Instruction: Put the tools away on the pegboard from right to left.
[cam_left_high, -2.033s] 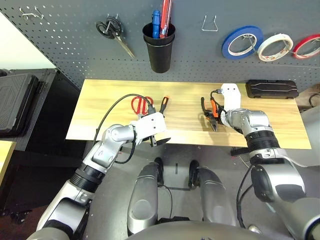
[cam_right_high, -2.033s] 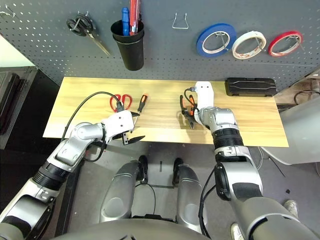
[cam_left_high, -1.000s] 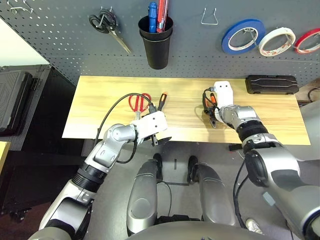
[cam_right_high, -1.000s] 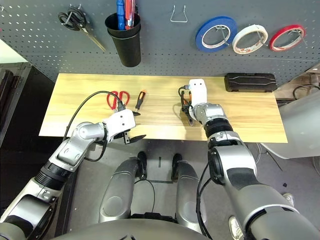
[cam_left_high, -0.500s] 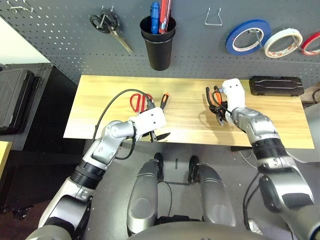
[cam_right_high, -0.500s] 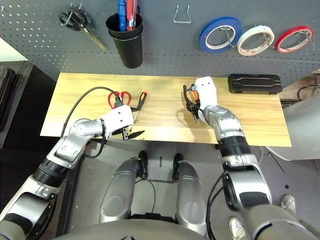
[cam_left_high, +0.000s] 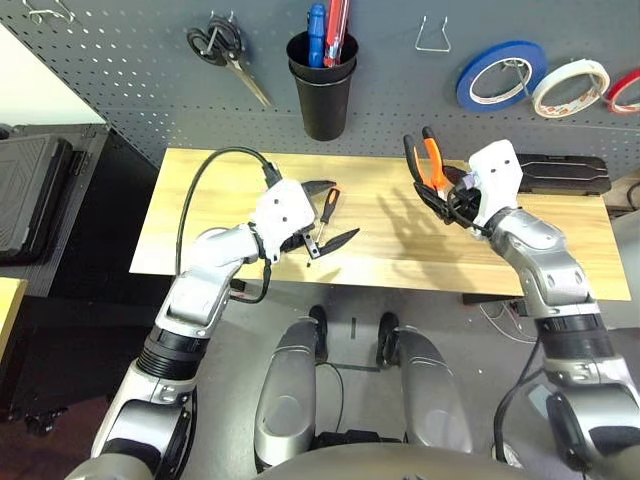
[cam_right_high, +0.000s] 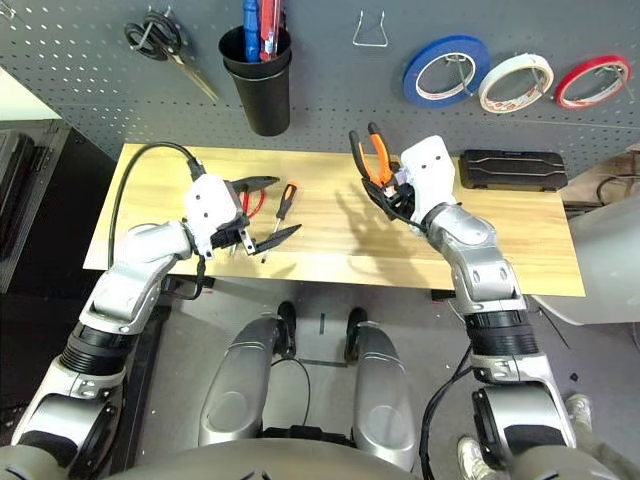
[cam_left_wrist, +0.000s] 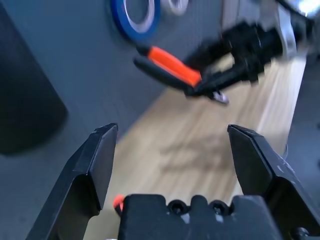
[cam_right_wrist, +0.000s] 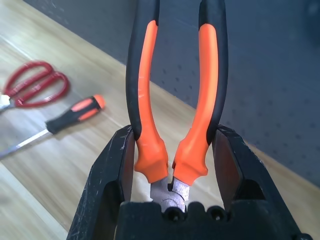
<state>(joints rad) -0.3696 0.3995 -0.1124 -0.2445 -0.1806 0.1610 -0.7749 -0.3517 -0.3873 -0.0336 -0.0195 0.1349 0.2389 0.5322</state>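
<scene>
1. My right gripper is clamping the one pair of orange-and-black pliers. Its two fingers are pressing on the handles near the metal head, and the handles are pointing up toward the pegboard. The pliers are hanging in the air above the wooden table, not touching it.
2. My left gripper is holding nothing. Its two black fingers are standing wide apart above the left part of the table.
3. Two tools are lying on the table: one slim screwdriver with a black-and-orange handle, and one pair of red-handled scissors just beside it. In the head views my left hand is covering most of the scissors, so I can see only a small red part there.
4. Three tape rolls are hanging on the pegboard at the right, each on its own hook: one blue tape roll, one whitish tape roll and one red tape roll, in this order from left to right.
5. One empty wire hook is sitting left of the blue roll.
6. One black cup is hanging on the board. It is holding, I think, two tools, one blue and one red, but they are overlapping.
7. One pair of black-handled scissors is hanging left of the cup.
8. One flat black case is lying on the table at the far right.
</scene>
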